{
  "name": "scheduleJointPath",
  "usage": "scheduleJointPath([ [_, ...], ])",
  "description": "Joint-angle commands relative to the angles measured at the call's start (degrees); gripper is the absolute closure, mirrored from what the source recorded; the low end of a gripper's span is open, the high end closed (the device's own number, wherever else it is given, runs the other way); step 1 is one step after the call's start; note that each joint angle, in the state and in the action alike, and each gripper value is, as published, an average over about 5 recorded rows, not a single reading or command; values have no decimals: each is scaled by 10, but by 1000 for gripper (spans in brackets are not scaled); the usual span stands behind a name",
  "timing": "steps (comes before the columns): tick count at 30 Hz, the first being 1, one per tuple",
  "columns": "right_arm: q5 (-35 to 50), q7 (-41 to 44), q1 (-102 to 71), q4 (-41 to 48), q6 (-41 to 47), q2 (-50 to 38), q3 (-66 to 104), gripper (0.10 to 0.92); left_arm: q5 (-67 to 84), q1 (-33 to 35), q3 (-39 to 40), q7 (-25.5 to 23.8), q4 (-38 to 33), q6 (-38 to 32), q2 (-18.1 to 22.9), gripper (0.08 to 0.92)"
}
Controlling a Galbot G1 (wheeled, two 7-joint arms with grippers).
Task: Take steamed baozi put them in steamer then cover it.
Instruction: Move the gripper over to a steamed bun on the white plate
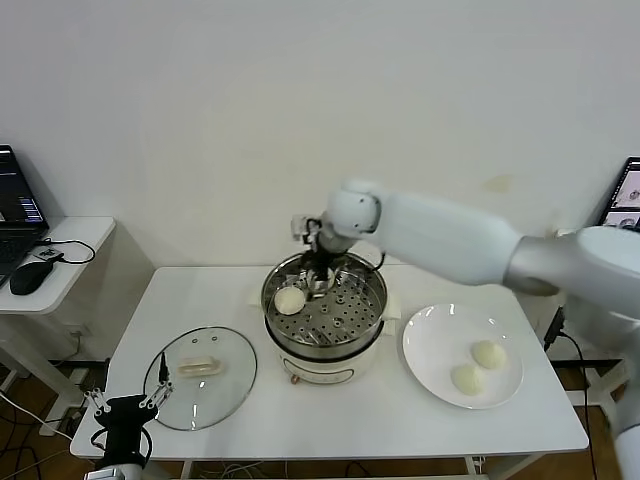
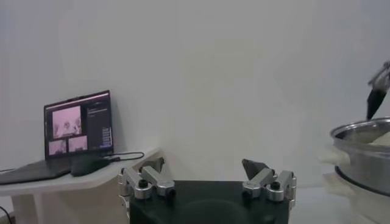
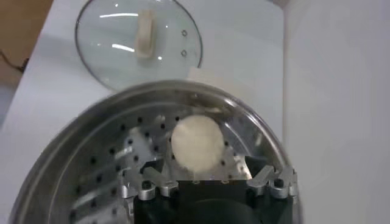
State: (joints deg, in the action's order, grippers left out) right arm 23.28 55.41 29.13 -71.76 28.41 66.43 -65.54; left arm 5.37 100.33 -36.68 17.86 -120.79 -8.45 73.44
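Hovering over steamer [image 1: 325,318], right gripper [image 1: 318,272] has jaws spread, nothing held. One bun [image 1: 290,300] lies on perforated tray just beside it. Two more buns [image 1: 489,354] sit on white plate [image 1: 430,340], right of steamer. Glass lid [image 1: 201,377] lies flat on table [image 1: 330,420], left of steamer. Left gripper [image 1: 125,405] idle at table's near-left corner, jaws spread.

Readable text: none | laptop screen [image 2: 79,129]: image tiles and lines of small print, illegible | steamer [image 1: 323,318] base: no legible marking | cover [image 1: 201,377]: no label visible | second screen [image 1: 624,196]: illegible
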Motion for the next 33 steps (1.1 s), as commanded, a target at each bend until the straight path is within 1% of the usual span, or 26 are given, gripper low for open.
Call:
scheduleJointPath([
  [1,-31,103,102,-126,-57,-190,-19,203,0,3,1,-1,-7,3,-1,177],
  [9,-130,128,76,-217,-105,-358,-29,203,-2,10,7,-2,-20,7,0,177],
  [15,-193,123,1,-249,-120,-431,-12,203,-4,15,8,-2,-18,6,0,177],
  [20,-242,109,-89,-250,-127,-459,37,203,-9,18,9,-2,-19,5,3,177],
  [24,-269,99,-190,-247,-132,-471,116,203,-13,21,10,-2,-17,5,6,177],
  [28,-288,94,-287,-244,-136,-471,175,203,-16,23,10,-2,-15,6,7,177],
  [33,-314,87,-360,-222,-145,-457,227,203,-19,23,9,-3,-13,7,10,177],
])
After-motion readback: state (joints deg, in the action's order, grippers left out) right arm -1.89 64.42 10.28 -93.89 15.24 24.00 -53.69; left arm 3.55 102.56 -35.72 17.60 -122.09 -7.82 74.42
